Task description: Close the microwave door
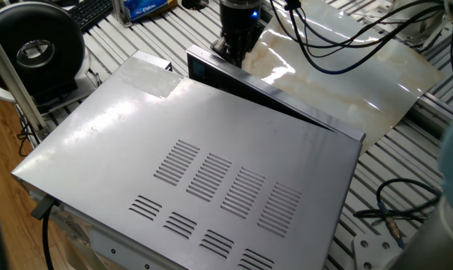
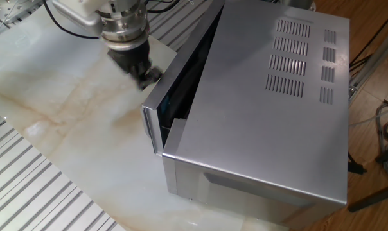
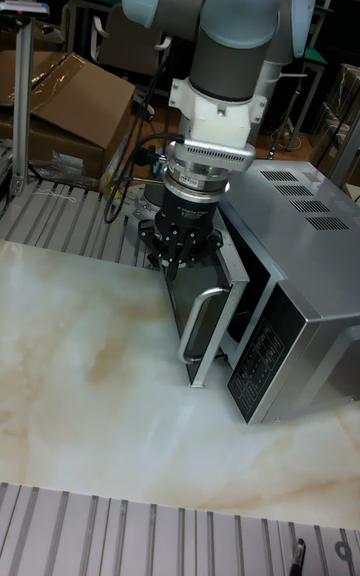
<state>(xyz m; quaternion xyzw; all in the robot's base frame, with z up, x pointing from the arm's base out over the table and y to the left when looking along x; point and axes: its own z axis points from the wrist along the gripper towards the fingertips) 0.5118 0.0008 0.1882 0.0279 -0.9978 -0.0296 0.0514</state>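
Marble-look sheet (image 2: 65,109) | one microwave (image 2: 258,109) | one microwave door (image 3: 200,311) ajar | one hand (image 3: 180,254), opening unclear

Arm bent steeply down, wrist vertical, gripper (image 3: 177,258) blurred, jaws' spacing unclear.

One fixed view looks down from behind the microwave (image 1: 196,165), close over its vented top, facing the beige sheet (image 1: 339,67) toward 1 o'clock. The other fixed view looks down from the door's free end, microwave toward 3 o'clock. The tall fixed view faces the front. All three share the microwave door (image 3: 205,311) and gripper (image 2: 139,74).
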